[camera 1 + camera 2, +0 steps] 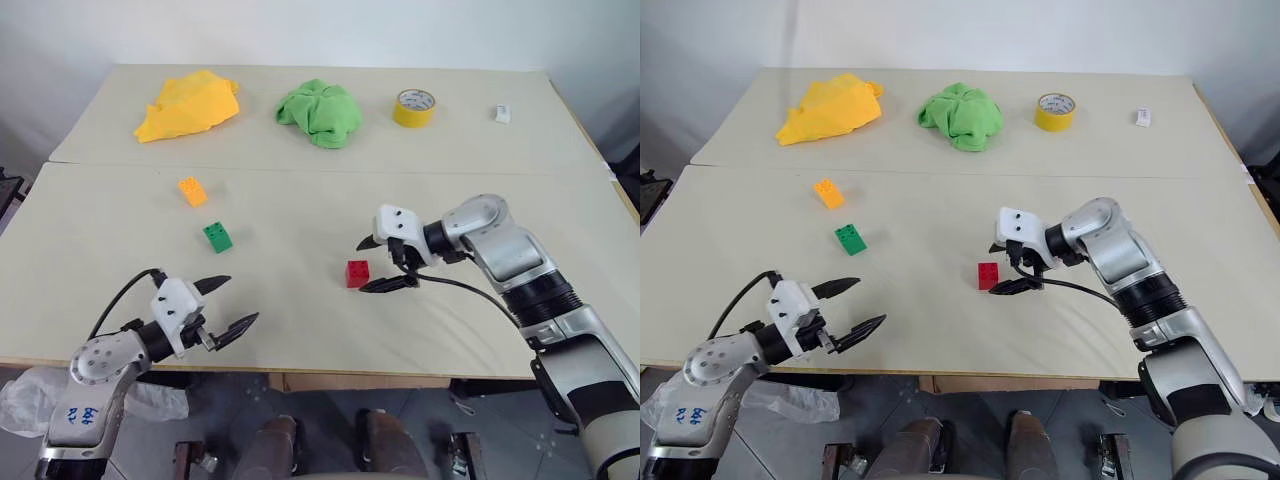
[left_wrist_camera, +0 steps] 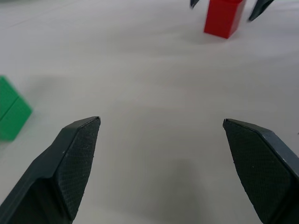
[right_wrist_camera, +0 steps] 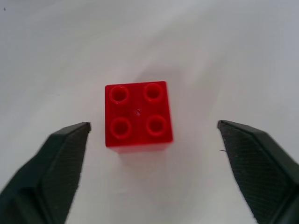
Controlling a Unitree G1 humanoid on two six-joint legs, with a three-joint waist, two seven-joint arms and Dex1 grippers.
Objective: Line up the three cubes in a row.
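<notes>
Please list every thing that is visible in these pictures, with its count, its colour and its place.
orange-yellow cube: 1, orange-yellow, table's left part.
green cube: 1, green, just nearer than the orange-yellow one.
red cube: 1, red, centre, between the right gripper's open fingers, untouched.
yellow cloth: 1, yellow, far left.
green cloth: 1, green, far centre.
tape roll: 1, yellow, far, right of the green cloth.
small white item: 1, white, far right.
table: 1, beige.
left gripper: 1, black fingers, open, near left edge.
right gripper: 1, black fingers, open.
</notes>
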